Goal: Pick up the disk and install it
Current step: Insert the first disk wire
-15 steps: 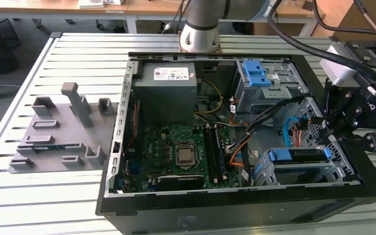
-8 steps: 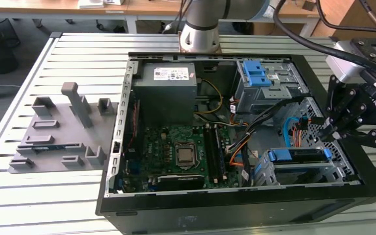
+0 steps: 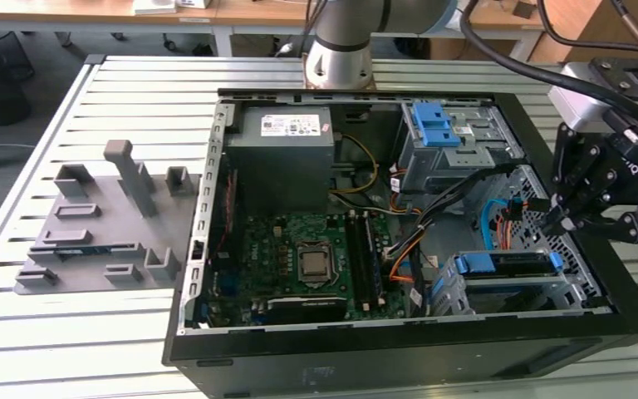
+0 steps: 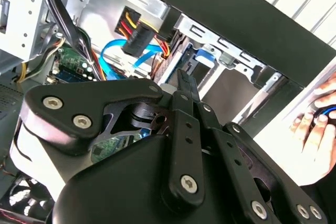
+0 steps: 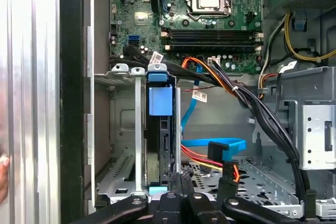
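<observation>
My gripper hangs closed on nothing over the drive cage — the disk already stands edge-on in its slot, blue bracket outward, seemingly seated — perhaps for pressing it home

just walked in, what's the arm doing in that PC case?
The UR arm's end effector, shut and empty, is at the end of the disk inside the open PC tower. The disk, in its blue bracket, sits slotted in the drive cage. A person's hand is just outside the tower's wall.
</observation>
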